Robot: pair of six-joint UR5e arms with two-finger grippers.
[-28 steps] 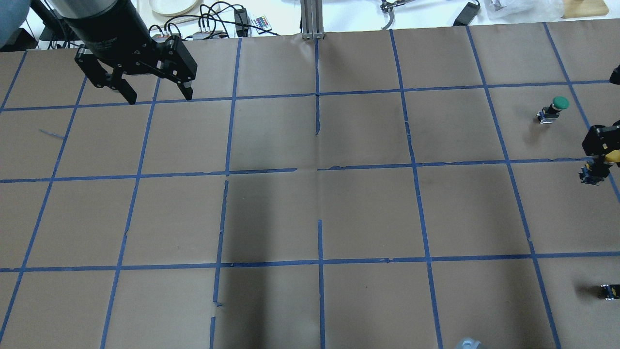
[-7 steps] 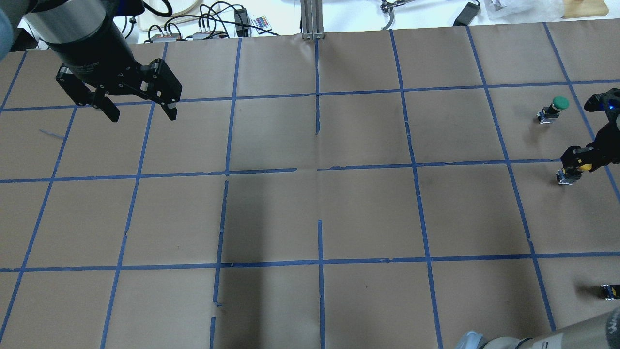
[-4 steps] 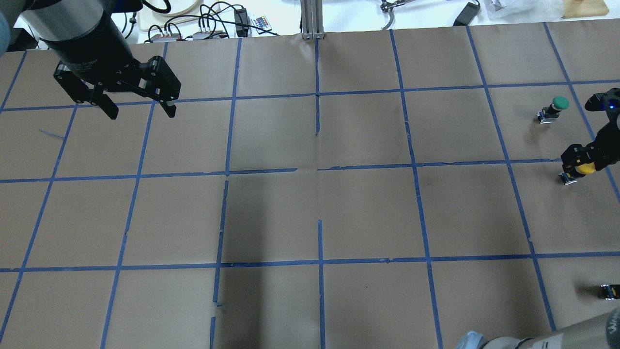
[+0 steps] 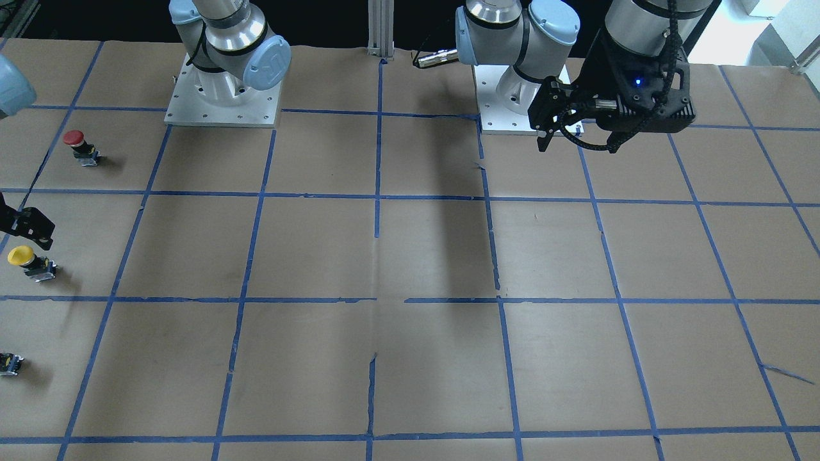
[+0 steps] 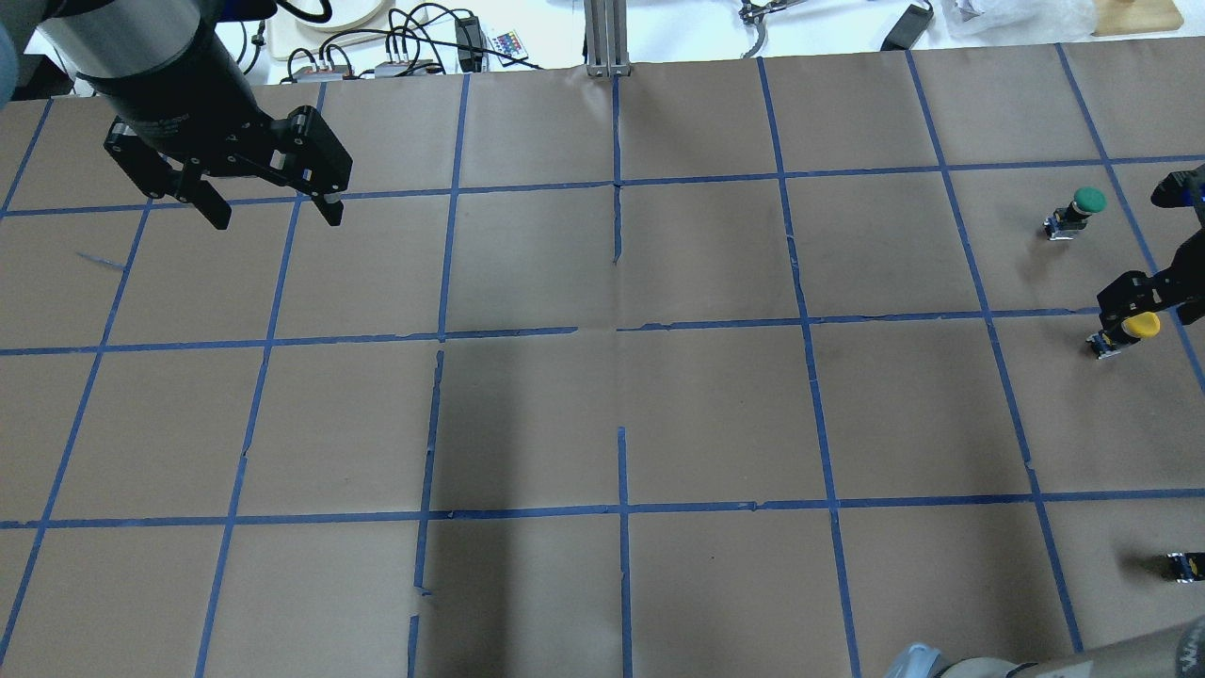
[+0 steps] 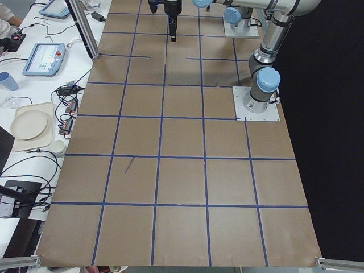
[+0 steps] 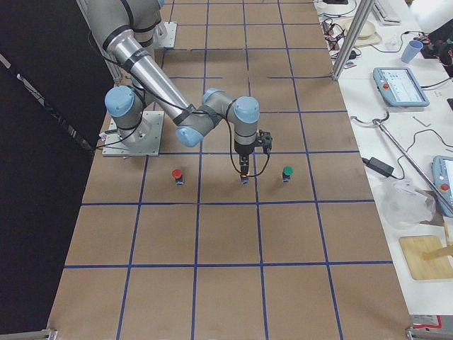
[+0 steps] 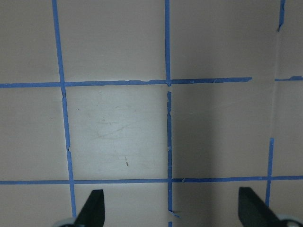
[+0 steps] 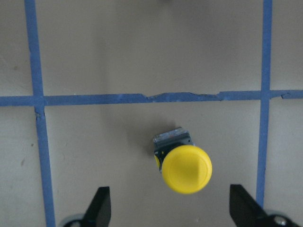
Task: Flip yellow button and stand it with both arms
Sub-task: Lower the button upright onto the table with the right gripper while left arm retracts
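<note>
The yellow button [image 5: 1130, 331] stands upright, cap up, on its silvery base near the table's right edge; it also shows in the front view [image 4: 25, 261] and the right wrist view [image 9: 185, 168]. My right gripper [image 9: 170, 208] is open and hovers just above it, touching nothing. One of its fingers [image 5: 1125, 294] shows in the overhead view; the rest runs off the frame. My left gripper [image 5: 276, 217] is open and empty, high over the far left of the table [image 4: 576, 145], and its wrist view [image 8: 173, 208] shows only bare paper.
A green-capped button [image 5: 1081, 209] stands one square beyond the yellow one. A red-capped button [image 4: 80, 145] stands on its other side, toward the robot. Its base shows by the right edge of the overhead view. Cables and a plate lie beyond the table's far edge.
My right gripper set the yellow button down, let go of it and is still just above it. The button now stands alone. My left gripper drifted slightly left and nearer, still open.
</note>
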